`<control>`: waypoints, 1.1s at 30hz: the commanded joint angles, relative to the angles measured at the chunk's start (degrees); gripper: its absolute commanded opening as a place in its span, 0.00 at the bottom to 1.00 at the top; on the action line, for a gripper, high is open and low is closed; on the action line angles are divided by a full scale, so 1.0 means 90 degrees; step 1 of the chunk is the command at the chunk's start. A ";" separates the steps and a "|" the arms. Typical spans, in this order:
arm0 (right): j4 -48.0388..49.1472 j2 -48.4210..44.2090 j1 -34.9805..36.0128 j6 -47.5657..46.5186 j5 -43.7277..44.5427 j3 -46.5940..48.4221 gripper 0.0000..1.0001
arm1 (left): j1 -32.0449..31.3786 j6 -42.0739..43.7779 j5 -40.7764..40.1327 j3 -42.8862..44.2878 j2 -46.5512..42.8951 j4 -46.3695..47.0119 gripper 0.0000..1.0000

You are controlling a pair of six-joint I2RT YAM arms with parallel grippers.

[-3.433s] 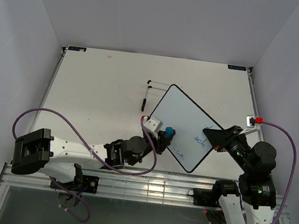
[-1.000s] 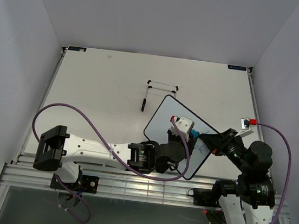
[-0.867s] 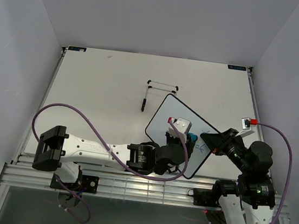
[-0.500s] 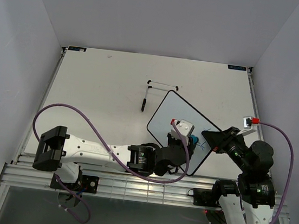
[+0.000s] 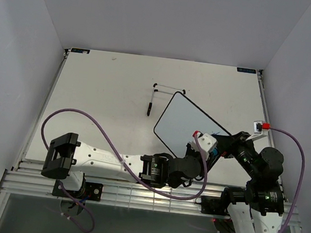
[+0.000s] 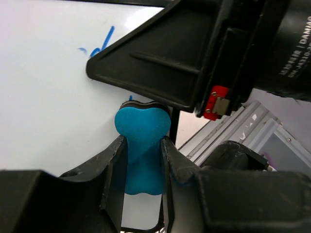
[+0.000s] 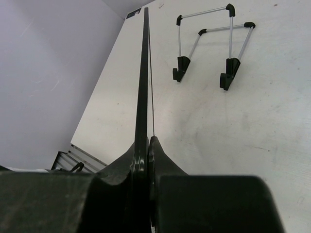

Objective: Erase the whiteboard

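Note:
The whiteboard (image 5: 183,125), white with a thin black rim, is held tilted over the table's right half. My right gripper (image 5: 228,146) is shut on its near right edge; in the right wrist view the board shows edge-on (image 7: 144,73). My left gripper (image 5: 208,151) is shut on the blue bone-shaped eraser (image 6: 142,141) and presses it on the board (image 6: 43,107) close to the right gripper's fingers (image 6: 160,73). A little blue writing (image 6: 99,43) remains beside them.
The thin silver wire stand (image 5: 160,97) lies on the table behind the board; it also shows in the right wrist view (image 7: 209,43). The table's near edge rail (image 5: 135,191) runs below the arms.
My left gripper has slid the eraser to the right across the board, towards the right gripper. The blue writing on the board's right part has mostly gone. The board has shifted slightly.

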 commanded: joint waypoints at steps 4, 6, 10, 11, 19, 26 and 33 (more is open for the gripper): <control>0.1616 -0.0282 0.0130 0.0883 -0.1087 0.0189 0.08 | -0.0049 0.0270 0.0593 0.0495 0.0493 -0.0392 0.00; 0.1567 -0.0272 0.0130 0.0824 -0.1087 0.0296 0.08 | 0.0136 0.0046 0.0553 0.0563 0.0542 -0.0898 0.00; 0.1372 -0.0262 0.0130 0.0707 -0.1077 0.0608 0.08 | 0.0517 -0.0403 0.0505 0.0224 0.0328 -0.1212 0.00; 0.1381 -0.0272 0.0130 0.0707 -0.1165 0.0628 0.08 | 0.0663 -0.0481 0.0476 0.0135 0.0250 -0.1251 0.00; 0.1498 -0.0321 0.0130 0.0912 -0.1429 0.0590 0.08 | 0.1309 -0.0483 0.0339 -0.0842 -0.0405 -0.0559 0.00; 0.1235 -0.0311 0.0130 0.0727 -0.1449 0.0668 0.08 | 0.1786 -0.0609 0.0163 -0.1388 -0.0493 -0.0265 0.00; 0.1196 -0.0204 0.0130 0.0658 -0.1624 0.1077 0.08 | 0.2762 -0.0999 0.0416 -0.2491 -0.0922 -0.0147 0.00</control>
